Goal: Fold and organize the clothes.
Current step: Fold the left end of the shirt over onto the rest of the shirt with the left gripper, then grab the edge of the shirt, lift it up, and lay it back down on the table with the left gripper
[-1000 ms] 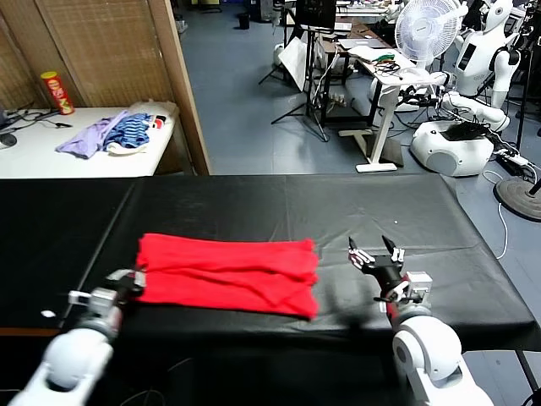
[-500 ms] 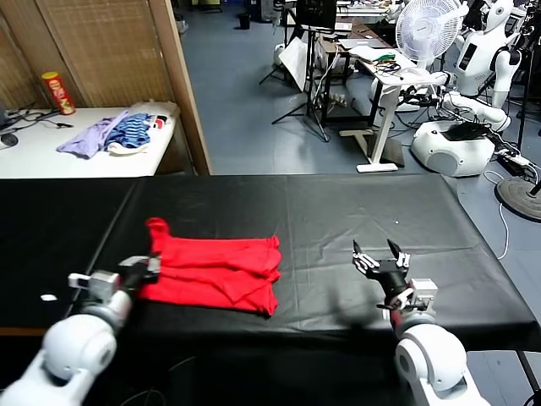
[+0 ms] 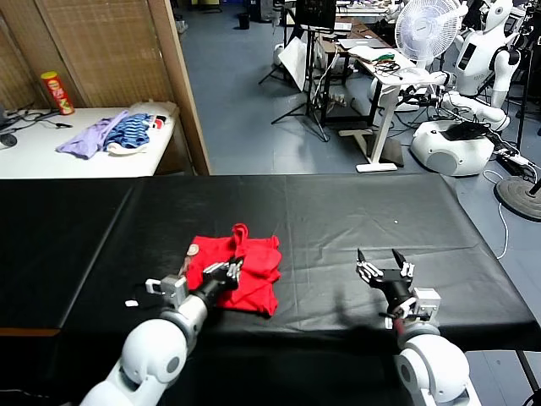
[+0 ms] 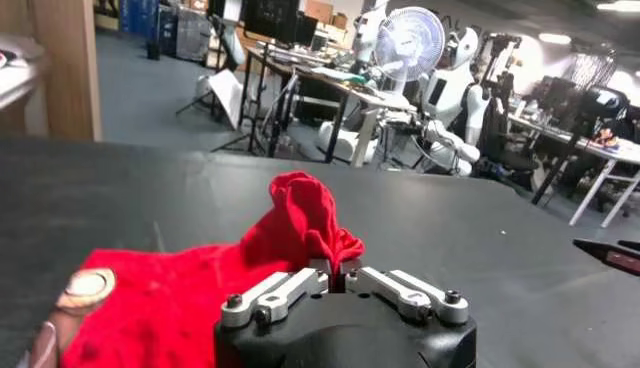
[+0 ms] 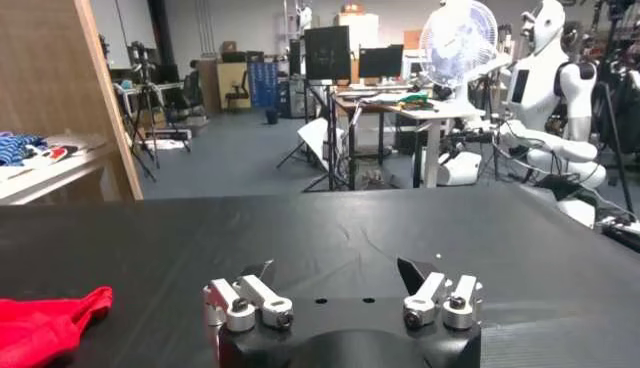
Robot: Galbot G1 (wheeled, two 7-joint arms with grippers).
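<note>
Fold of the red T-shirt (image 3: 239, 272) across the black table (image 3: 355, 211), carried by the left gripper (image 3: 230, 272). The step in hand appears to be the laying of one end of the shirt over the other; to do it well, the gripper should judge its release so that the carried edge lands flush with the layer beneath, lower the cloth before letting go so that the raised peak of fabric flattens instead of collapsing into a crease, and draw clear along the table without dragging the top layer. The shirt lies bunched on the near-centre of the table, slightly toward the robot's left, with a hump of cloth standing above the rest and a pale round patch at one edge. The left gripper is clamped on a pinch of this red cloth, its jaws drawn together, as the left wrist view shows; the left forearm reaches forward and inward from the near edge, held low over the table. The right gripper (image 3: 385, 276) waits well apart from the shirt on the robot's right, just above the table, its fingers spread wide and holding nothing, pointing away from the body.
</note>
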